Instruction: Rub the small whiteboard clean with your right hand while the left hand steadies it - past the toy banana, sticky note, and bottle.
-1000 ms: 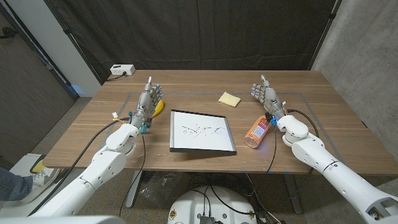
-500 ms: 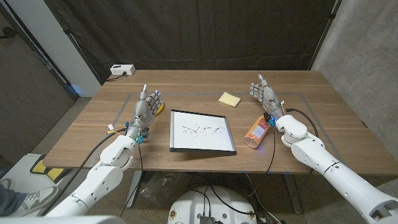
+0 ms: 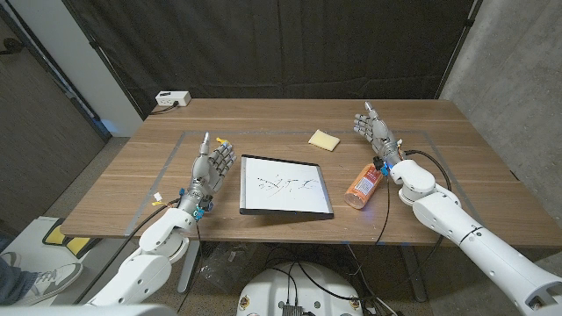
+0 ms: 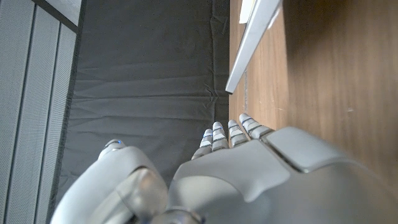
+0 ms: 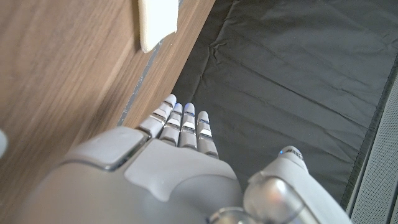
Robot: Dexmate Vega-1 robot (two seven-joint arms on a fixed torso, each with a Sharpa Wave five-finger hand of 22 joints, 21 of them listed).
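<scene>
Orange bottle (image 3: pixel 363 184), yellow sticky note (image 3: pixel 324 139)

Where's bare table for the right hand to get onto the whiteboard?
Bare wood lies between the whiteboard and the orange bottle, and between the board's far edge and the sticky note. The right hand stands beyond the bottle. The left hand crowds the board's left side.

White-shelled arms, grey metal hands (image 3: pixel 211 161), black cables.

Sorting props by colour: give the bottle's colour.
Orange bottle with a white cap end, clearest in the head view.
</scene>
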